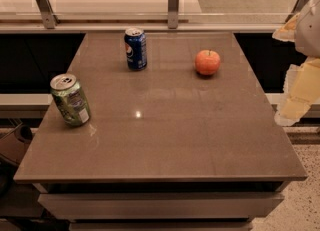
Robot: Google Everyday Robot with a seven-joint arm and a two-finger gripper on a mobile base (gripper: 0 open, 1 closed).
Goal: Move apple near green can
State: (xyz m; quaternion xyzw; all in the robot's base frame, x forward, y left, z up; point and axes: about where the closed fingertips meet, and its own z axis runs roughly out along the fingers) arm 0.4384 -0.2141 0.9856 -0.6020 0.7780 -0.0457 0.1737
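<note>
The orange-red apple (207, 62) sits upright on the grey-brown table (165, 135), towards the far right. The light green can (70, 99) stands at the table's left edge, leaning a little in this view. The apple and the green can are far apart, nearly a table width. My gripper (299, 91) shows at the right edge of the view, beyond the table's right side and off its surface, to the right of the apple and a little nearer the camera. It holds nothing that I can see.
A blue Pepsi can (135, 49) stands at the far middle-left of the table, between the green can and the apple but further back. A glass rail with metal posts (173, 5) runs behind the table. Speckled floor lies at the right.
</note>
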